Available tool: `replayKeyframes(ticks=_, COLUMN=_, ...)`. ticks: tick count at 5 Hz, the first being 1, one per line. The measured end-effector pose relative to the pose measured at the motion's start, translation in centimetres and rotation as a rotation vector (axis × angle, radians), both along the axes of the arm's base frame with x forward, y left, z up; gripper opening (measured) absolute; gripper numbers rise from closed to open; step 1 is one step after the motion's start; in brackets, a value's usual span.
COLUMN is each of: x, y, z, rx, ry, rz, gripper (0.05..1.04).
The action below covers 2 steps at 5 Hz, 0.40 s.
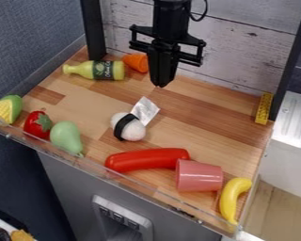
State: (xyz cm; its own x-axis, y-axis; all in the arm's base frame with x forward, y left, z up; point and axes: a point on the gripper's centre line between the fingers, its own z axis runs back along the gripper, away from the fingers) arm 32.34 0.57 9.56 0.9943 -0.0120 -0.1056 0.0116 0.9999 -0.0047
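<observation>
The black gripper (161, 84) hangs over the back middle of the wooden board, its fingers together with nothing visible between them. Just behind and left of it lies an orange cone-shaped piece (135, 62), partly hidden by the gripper. Farther left, a yellow-green bottle (98, 70) with a dark label rests on its side. In front of the gripper are a clear-and-white tag (145, 110) and a white ball-like piece with a black band (133, 130). A red sausage-shaped piece (148, 159) lies near the front, against a pink cup (199, 176) tipped on its side.
A corn (6, 109), a red strawberry-like piece (36, 124) and a green pear (66, 136) line the left front edge. A banana (231, 200) sits at the front right corner, and a yellow block (264, 108) at the back right. A clear low rail (138, 189) borders the front.
</observation>
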Motion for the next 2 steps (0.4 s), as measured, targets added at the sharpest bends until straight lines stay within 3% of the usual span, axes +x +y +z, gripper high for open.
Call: replayKeyframes(ticks=2, x=2.4, y=4.8, z=-0.5, rx=-0.021, ry=0.001, rz=-0.106, gripper=0.066)
